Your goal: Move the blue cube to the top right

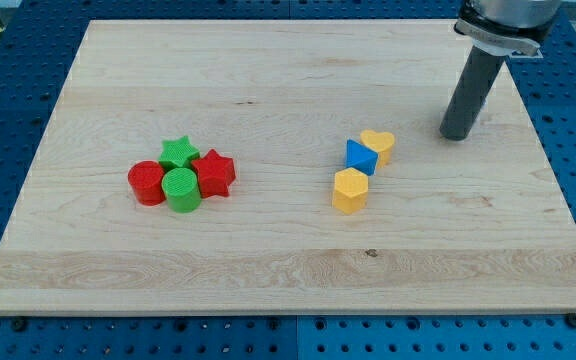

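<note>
The blue triangle (360, 157) sits right of the board's middle, wedged between a yellow heart (378, 143) at its upper right and a yellow hexagon (350, 190) below it. My tip (455, 133) rests on the board to the right of and slightly above these three blocks, clear of them by a gap. The dark rod rises from it toward the view's top right.
On the left half a cluster holds a green star (178, 152), a red star (213, 173), a red cylinder (147, 183) and a green cylinder (181, 190), all touching. The wooden board (288, 270) lies on a blue perforated table.
</note>
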Action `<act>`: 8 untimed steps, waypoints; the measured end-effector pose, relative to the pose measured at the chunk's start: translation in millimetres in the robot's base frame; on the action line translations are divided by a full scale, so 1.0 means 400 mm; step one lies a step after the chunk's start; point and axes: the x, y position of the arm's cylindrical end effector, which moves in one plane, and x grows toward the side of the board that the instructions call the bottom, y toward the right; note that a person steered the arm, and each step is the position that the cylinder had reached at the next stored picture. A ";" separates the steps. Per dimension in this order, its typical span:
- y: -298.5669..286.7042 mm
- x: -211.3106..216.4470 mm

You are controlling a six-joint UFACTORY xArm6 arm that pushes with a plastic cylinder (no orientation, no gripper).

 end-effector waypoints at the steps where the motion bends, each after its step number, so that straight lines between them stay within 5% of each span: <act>1: 0.037 0.014; 8: 0.003 -0.239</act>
